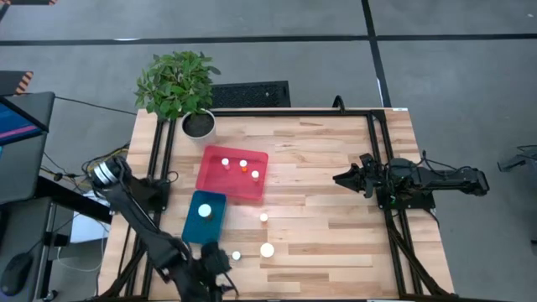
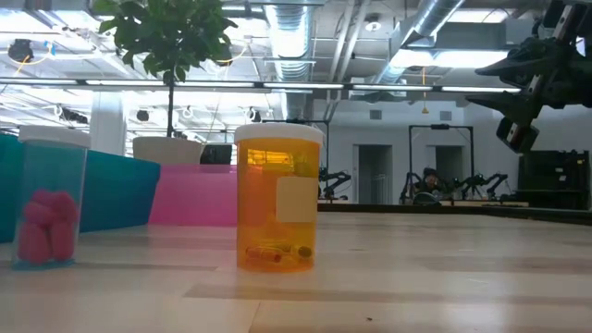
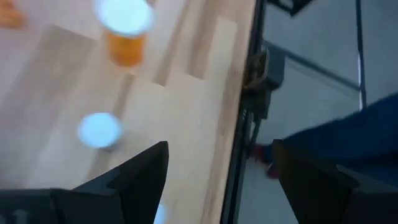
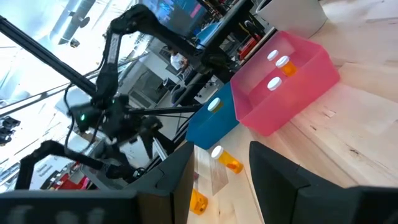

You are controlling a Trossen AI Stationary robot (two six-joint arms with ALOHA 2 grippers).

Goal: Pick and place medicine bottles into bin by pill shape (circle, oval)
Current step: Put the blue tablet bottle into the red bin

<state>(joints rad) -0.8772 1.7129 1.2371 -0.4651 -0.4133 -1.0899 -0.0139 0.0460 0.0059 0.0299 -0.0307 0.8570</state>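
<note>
Seven medicine bottles [image 1: 267, 249] show from above: three in the pink bin [image 1: 218, 184], one in the blue bin [image 1: 195, 229] touching its near corner, and three loose on the pale plank counter [image 1: 336, 243] beyond that blue bin. A potted plant [image 1: 178, 88] stands behind the pink bin. The left gripper [image 3: 221, 171] hovers over the counter's front edge near the loose bottles, fingers spread. The right gripper [image 1: 342, 178], well away from the pink bin, is empty and parted. Grey floor surrounds the counter.

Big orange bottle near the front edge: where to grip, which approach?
Grip the orange bottle across its round body just under the white cap, coming straight down. It stands upright with space around it; the left gripper, fingers open, is probably closest.
</note>
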